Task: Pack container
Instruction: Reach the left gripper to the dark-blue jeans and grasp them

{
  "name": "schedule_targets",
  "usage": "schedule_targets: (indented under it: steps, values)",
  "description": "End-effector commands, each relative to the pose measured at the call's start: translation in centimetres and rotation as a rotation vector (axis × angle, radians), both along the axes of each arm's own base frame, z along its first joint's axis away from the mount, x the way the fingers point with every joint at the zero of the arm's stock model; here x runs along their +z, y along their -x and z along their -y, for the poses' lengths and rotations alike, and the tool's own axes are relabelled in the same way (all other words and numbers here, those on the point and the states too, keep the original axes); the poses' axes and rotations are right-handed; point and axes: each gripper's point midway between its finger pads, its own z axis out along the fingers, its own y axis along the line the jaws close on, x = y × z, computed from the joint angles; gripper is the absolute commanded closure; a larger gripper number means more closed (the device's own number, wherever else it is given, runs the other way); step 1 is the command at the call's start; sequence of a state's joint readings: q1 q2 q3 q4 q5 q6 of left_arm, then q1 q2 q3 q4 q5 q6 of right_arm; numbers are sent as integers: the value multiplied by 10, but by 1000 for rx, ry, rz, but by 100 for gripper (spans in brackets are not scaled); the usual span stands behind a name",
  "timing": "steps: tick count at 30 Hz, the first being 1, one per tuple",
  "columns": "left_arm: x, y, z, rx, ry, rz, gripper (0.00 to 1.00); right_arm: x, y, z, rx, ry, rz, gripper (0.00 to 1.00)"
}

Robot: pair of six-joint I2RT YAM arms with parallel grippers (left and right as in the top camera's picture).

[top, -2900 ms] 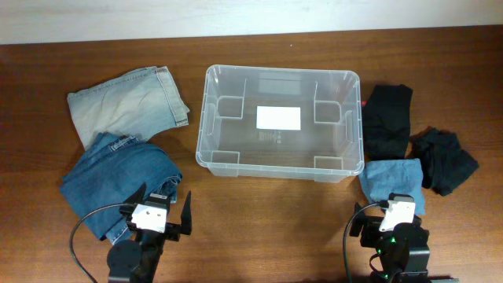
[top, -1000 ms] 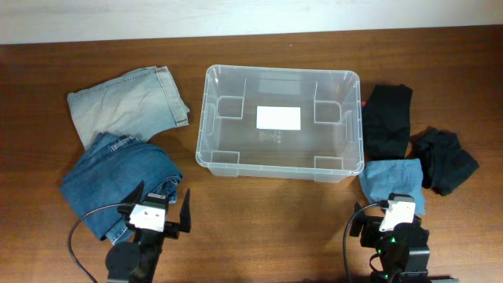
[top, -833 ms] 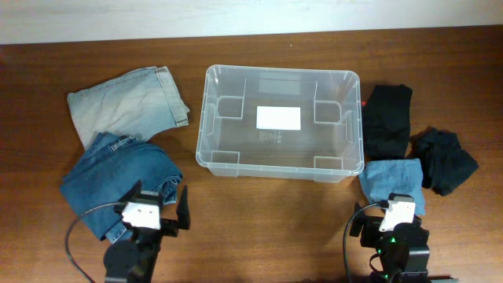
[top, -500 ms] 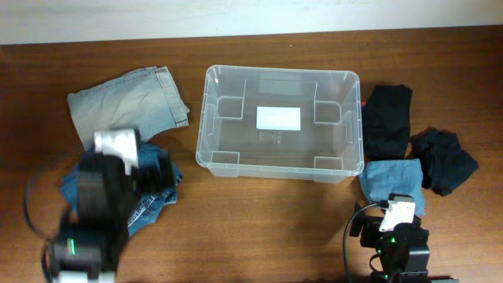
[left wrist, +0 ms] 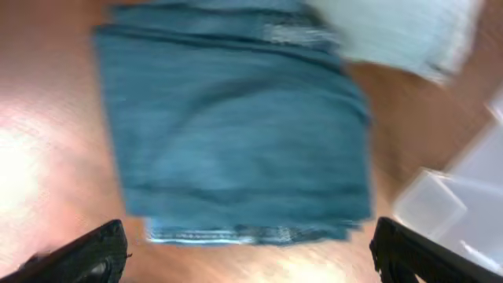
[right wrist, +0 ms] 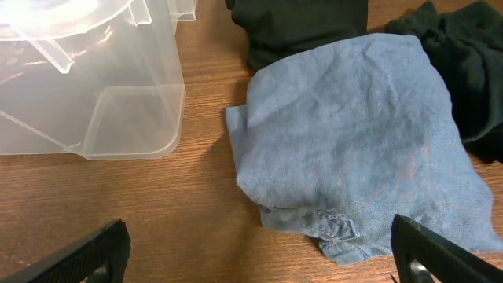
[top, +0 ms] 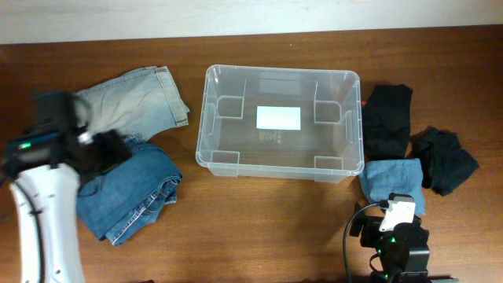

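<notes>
Container (top: 206,118) sits mid-tabletop (top: 259,228), long sides running left to right, a white label (top: 277,118) on its floor. To its left lie pale jeans (top: 130,104), and nearer the front edge dark jeans (top: 137,192) that meet their lower edge. The left arm (top: 43,204) reaches over where the two meet, blurred in the overhead view. Seen from the wrist, the left pincer (left wrist: 249,232) is spread wide with nothing in it, above the dark jeans; it does not touch them. A blurred container corner shows at lower right. Right of the container lies a black cloth (top: 387,118), with a crumpled black heap (top: 446,161) further right and a blue cloth (right wrist: 346,141) in front, just beside the container's front right corner. The right pincer (right wrist: 258,228), low at the front edge, is also wide apart and empty, facing the blue cloth.
</notes>
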State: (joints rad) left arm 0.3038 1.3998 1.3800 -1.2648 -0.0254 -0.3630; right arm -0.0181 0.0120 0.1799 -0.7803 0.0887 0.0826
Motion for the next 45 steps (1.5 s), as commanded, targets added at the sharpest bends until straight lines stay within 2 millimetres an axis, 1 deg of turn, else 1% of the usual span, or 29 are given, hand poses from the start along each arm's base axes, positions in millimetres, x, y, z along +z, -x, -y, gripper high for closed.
schedule_targets:
  steps: [1,4,7,9,10,11,14,19,22,24,26,28,30,31,32,33,35,36,38,39,40,42,43,44,45]
  values:
    - [-6,17,-27,62,47,2,0,-1,0,1,-10,-5,3,2]
    - [-31,25,-41,49,148,44,0,-1,0,1,-10,-5,3,2]
    - [-60,42,-60,113,243,100,0,-1,0,1,-10,-5,3,2]
    - [-74,48,-65,133,314,175,0,-1,0,1,-10,-5,3,2]
    - [-82,53,-69,153,331,201,0,-1,0,1,-10,-5,3,1]
    - [-100,64,-78,204,321,196,0,-1,0,1,-10,-5,3,2]
    - [-123,72,-80,231,317,203,0,-1,0,1,-10,-5,3,2]
    - [-158,69,-83,213,298,216,0,-1,0,1,-10,-5,3,2]
    - [-173,67,-83,200,326,209,0,-1,0,1,-10,-5,3,2]
    - [-183,51,-72,109,410,281,0,-1,0,1,-10,-5,3,2]
    - [-196,41,-63,41,482,330,0,-1,0,1,-10,-5,3,2]
    - [-203,36,-56,-10,524,364,0,-1,0,1,-10,-5,3,1]
    - [-213,34,-51,-9,570,373,0,-1,0,1,-10,-5,3,2]
    - [-214,32,-49,-10,588,388,1,-1,0,1,-10,-5,3,2]
    - [-214,30,-48,-13,599,404,4,-1,0,1,-10,-5,3,2]
    - [-215,29,-48,-14,603,409,10,-1,0,1,-10,-5,3,2]
    - [-214,29,-48,-13,603,409,39,-1,0,1,-10,-5,3,2]
    - [-214,29,-47,-13,609,411,47,-1,0,1,-10,-5,3,1]
    - [-212,28,-44,-11,627,420,56,-1,0,1,-10,-5,3,2]
    - [-210,28,-43,-10,639,425,67,-1,0,1,-10,-5,3,2]
    - [-208,29,-41,-8,646,423,73,-1,0,1,-10,-5,3,2]
    - [-203,30,-39,-2,661,416,79,-1,0,1,-10,-5,3,1]
    - [-193,30,-39,1,668,411,80,-1,0,1,-10,-5,3,2]
    - [-177,29,-41,-3,660,417,82,-1,0,1,-10,-5,3,2]
    - [-163,27,-42,-10,648,428,91,-1,0,1,-10,-5,3,2]
